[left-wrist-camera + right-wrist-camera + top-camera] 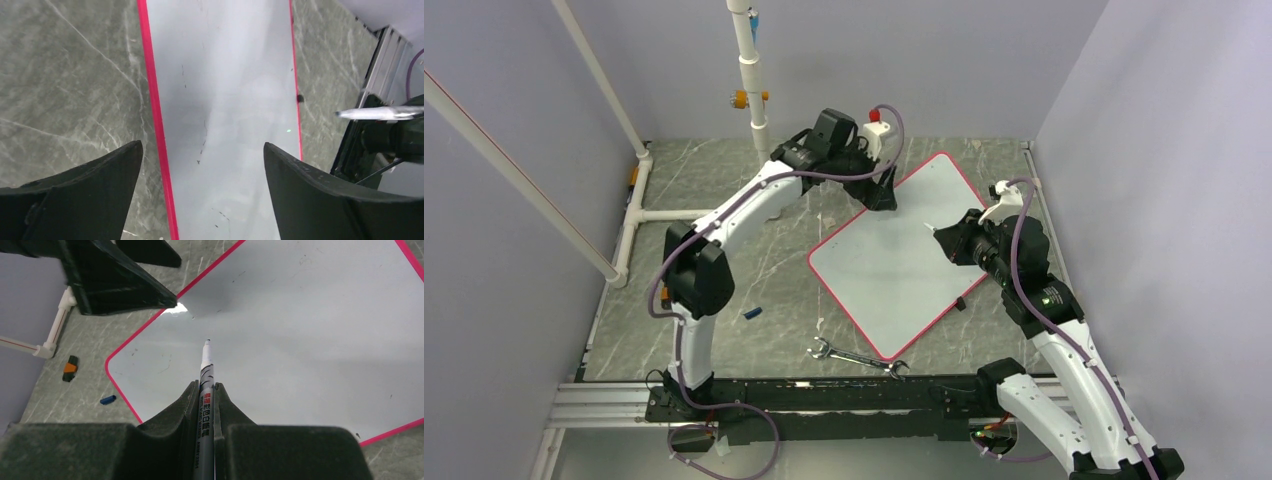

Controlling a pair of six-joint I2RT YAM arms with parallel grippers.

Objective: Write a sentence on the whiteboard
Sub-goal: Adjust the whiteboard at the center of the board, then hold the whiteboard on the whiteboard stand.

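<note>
The whiteboard (894, 270) lies flat on the marble table, turned diagonally, with a pink-red rim. No sentence shows on it; the white surface (235, 75) carries only faint dark specks. My left gripper (879, 190) hovers over the board's far left edge, open, with nothing between its fingers (202, 145). My right gripper (946, 240) is shut on a grey whiteboard marker (206, 371). The marker's uncapped tip points at the board's middle (300, 330), well above the surface. In the left wrist view the marker (372, 113) shows at the right.
A steel wrench (859, 356) lies near the board's near corner. A small blue cap (752, 313) rests on the table left of the board. A white pipe frame (749, 70) stands at the back and left. Purple walls enclose the table.
</note>
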